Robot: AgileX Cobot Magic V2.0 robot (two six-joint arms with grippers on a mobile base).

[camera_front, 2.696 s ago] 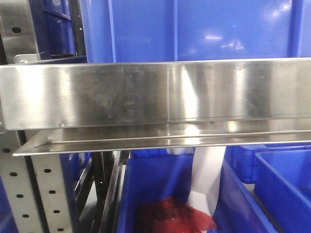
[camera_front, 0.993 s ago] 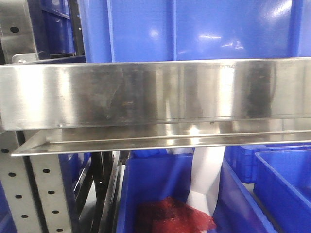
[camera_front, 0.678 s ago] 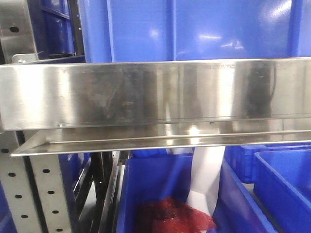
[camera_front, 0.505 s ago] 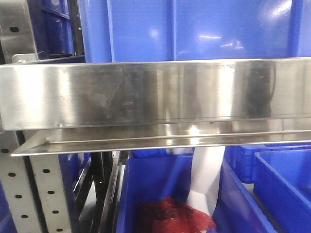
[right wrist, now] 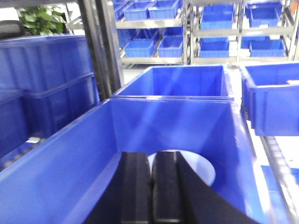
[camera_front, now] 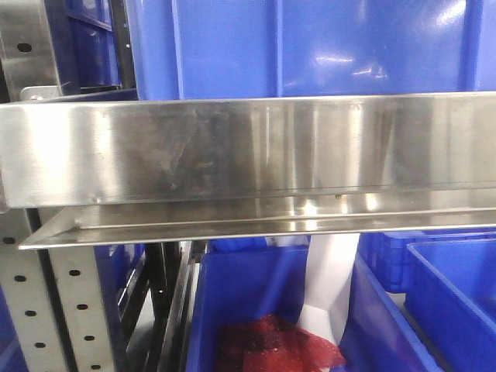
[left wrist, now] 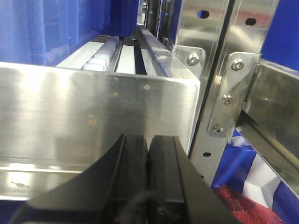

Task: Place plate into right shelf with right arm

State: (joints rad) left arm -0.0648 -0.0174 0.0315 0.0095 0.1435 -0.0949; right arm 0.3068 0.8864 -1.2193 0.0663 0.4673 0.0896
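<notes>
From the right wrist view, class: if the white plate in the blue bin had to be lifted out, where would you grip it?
Probably the plate's rim on its exposed right edge, coming from above through the bin's open top; it stands on edge, wider than the right gripper.

1. Far across the room, steel storage racks hold rows of small blue bins.
2. A green leafy plant sits at the far left.
3. A pale floor shows beneath the far racks.
4. Bright overhead light glares off the glossy blue plastic and the brushed metal.
</notes>
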